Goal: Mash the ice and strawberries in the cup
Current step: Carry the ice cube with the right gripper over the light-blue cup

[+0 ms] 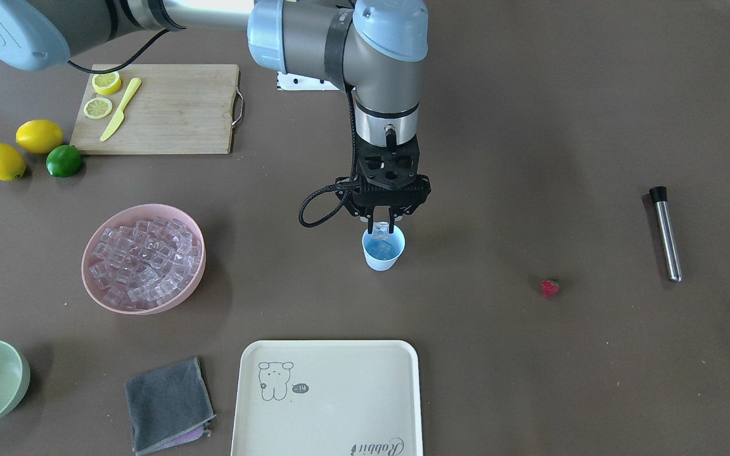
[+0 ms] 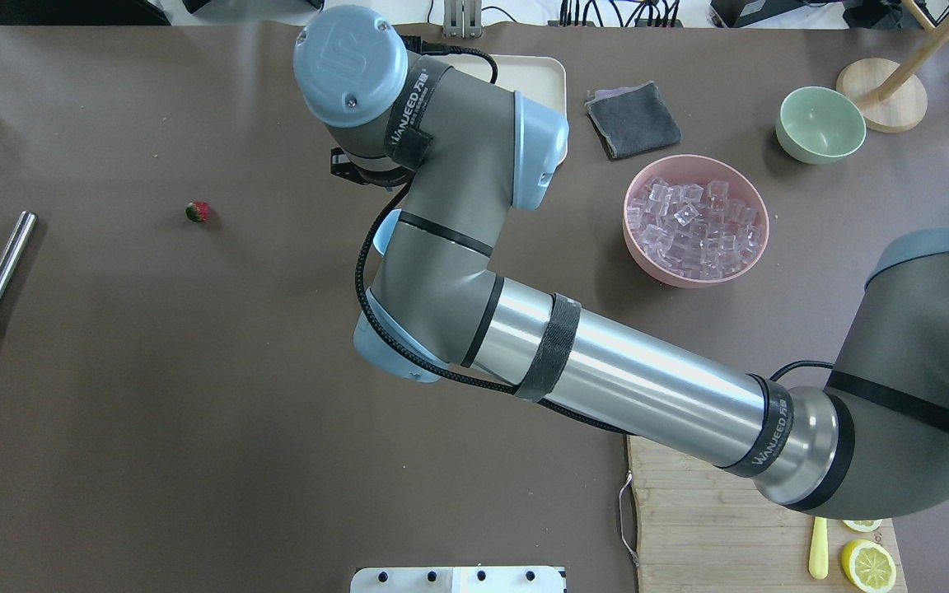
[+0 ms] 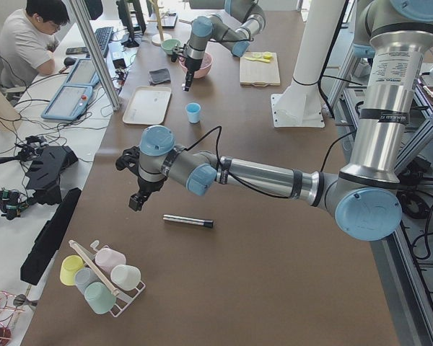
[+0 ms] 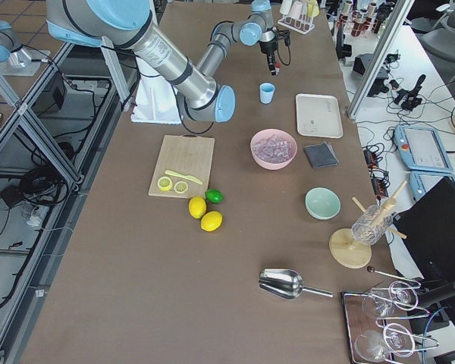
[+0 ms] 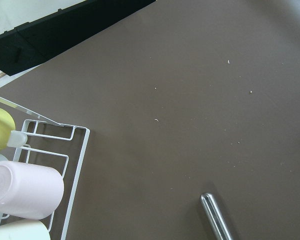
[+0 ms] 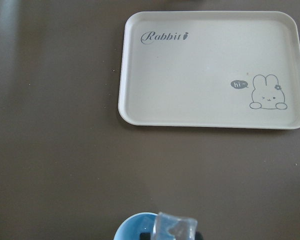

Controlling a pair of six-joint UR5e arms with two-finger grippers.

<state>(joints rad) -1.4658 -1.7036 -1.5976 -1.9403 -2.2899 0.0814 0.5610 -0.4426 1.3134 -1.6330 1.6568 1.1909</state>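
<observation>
Right claw [image 1: 383, 228], apparently snug on ice [image 6: 176, 228]

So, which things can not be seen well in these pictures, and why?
1. The cup: the overhead view hides it under the right arm; the right wrist view cuts it at the bottom edge, so its contents are unclear.
2. The left hand: only small in the left side view; open or shut, I cannot tell.

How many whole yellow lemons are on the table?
2. One whole yellow lemon lies beside the wooden cutting board; the other whole lemon lies next to it, near the round green lime. None looks hidden.
</observation>
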